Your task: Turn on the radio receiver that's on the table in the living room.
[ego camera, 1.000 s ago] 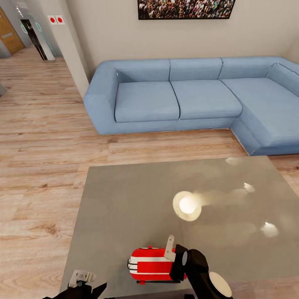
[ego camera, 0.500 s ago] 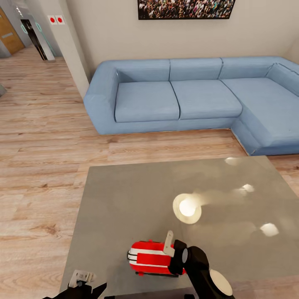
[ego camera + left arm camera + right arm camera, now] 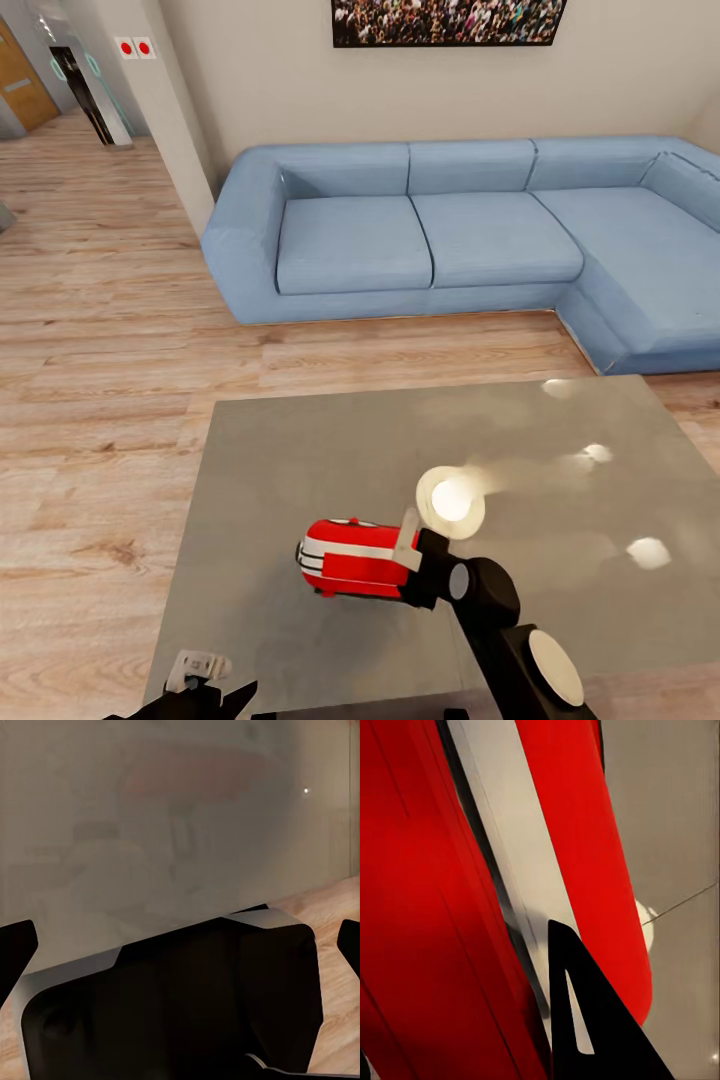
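Left gripper (image 3: 200, 672) low at the near table edge, fingers spread, nothing between them. Right gripper (image 3: 408, 552) pressed against the right end of the radio receiver (image 3: 350, 558), one pale finger (image 3: 408, 535) up along its end; it's clamped. Radio is held up above the grey coffee table (image 3: 300, 470), left of the gripper. Beyond it: blue sectional sofa (image 3: 450, 235), framed crowd picture (image 3: 445, 20).

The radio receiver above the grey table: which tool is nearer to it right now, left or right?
Right. The right tool is pressed against the radio receiver at its end; the left tool sits apart from it at the table's near edge.
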Controlling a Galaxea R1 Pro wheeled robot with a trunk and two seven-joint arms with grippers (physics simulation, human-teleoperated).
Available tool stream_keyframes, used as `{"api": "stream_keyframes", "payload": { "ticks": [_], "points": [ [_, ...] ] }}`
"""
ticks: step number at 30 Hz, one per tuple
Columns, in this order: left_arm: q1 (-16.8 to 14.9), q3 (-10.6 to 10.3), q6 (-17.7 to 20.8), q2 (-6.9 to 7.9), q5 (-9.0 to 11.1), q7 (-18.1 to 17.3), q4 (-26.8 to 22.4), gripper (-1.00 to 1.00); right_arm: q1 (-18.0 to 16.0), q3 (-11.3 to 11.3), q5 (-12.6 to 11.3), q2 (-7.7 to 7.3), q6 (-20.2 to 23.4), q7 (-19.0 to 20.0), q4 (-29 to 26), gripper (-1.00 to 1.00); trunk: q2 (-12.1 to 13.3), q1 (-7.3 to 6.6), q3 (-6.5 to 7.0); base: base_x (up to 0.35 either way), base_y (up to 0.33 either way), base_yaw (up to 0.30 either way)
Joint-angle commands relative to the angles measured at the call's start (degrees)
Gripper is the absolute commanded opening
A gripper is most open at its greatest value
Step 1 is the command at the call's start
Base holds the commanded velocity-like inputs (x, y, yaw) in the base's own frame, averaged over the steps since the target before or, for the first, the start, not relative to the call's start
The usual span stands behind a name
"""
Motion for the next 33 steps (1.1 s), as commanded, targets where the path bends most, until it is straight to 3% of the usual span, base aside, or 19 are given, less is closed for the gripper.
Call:
{"api": "stream_keyframes", "payload": {
  "ticks": [1,14,18,19,26,33],
  "points": [
    [0.0,0.0,0.0,0.0,0.0,0.0,0.0,1.0,0.0,0.0,-0.1,-0.02,0.0,0.1,-0.1,-1.0,0.0,0.0,0.0,0.0,0.0,0.0],
    [0.0,0.0,0.1,0.0,0.0,0.0,0.0,1.0,0.0,-0.8,-0.1,-0.15,0.2,0.5,-3.4,-1.0,0.0,0.0,0.0,0.0,0.0,0.0],
    [0.0,0.1,0.1,0.0,0.1,0.0,0.0,1.0,-0.1,-5.1,-0.1,-0.06,-0.1,0.2,-3.7,-1.0,0.0,0.0,0.0,0.0,0.0,0.0],
    [0.0,0.2,0.2,0.0,0.3,0.0,0.1,1.0,-0.1,-7.3,-0.1,-0.07,-0.3,-0.1,-3.8,-1.0,0.0,0.0,0.0,0.0,0.0,0.0],
    [0.0,0.1,0.9,0.04,0.4,0.0,0.1,1.0,-0.1,-9.6,0.0,-0.22,-1.0,-3.4,-3.8,-1.0,0.0,0.0,0.0,0.0,0.0,0.0],
    [-0.1,0.0,3.1,0.16,0.3,-0.1,-2.0,1.0,-0.1,-12.4,0.0,-0.26,-8.6,-6.2,-3.7,-1.0,0.0,0.0,0.0,0.0,0.0,0.0]
  ]
}}
